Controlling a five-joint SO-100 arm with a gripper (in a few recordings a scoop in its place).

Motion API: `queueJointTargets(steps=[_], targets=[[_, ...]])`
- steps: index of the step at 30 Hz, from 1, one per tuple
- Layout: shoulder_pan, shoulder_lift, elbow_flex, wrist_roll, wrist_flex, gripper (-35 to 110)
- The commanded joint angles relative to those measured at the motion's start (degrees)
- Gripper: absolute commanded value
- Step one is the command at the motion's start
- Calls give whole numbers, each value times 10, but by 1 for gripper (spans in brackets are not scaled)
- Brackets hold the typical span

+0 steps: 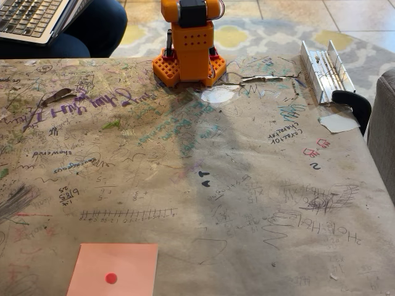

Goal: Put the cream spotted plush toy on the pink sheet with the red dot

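The pink sheet with the red dot (112, 269) lies flat at the table's near edge, left of the middle, its lower part cut off by the picture's bottom. The red dot (111, 278) sits near its centre. The cream spotted plush toy is out of view. The orange arm's base (189, 52) stands at the far edge of the table, with the arm rising out of the top of the picture, so the gripper is out of frame.
The table is covered in brown paper full of scribbles (197, 172). A metal clamp rail (326, 68) and a black clamp (353, 105) sit at the far right, beside a white paper scrap (338, 122). A person with a laptop (31, 18) sits behind the far left corner.
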Motion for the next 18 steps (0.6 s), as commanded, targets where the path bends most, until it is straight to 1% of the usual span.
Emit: queueJointTargets(steps=[1,3,5,6,8,9,10,11,13,14,15,16,18], targets=[[53,-37,102,-4,-145,0],[92,-124,130,2,-273,0],[130,-294,77,15,-356,0],[139,-407,19,11,-365,0],[153,-671,-128,-23,-334,0],[169,-792,-193,-54,-297,14],[186,-853,-207,-51,-286,23],[201,-867,-171,-56,-301,27],[216,-863,-53,-85,-393,35],[219,-870,-30,-118,-392,46],[221,-874,-31,-131,-351,52],[222,-867,-25,-135,-322,47],[221,-826,38,-146,-331,46]])
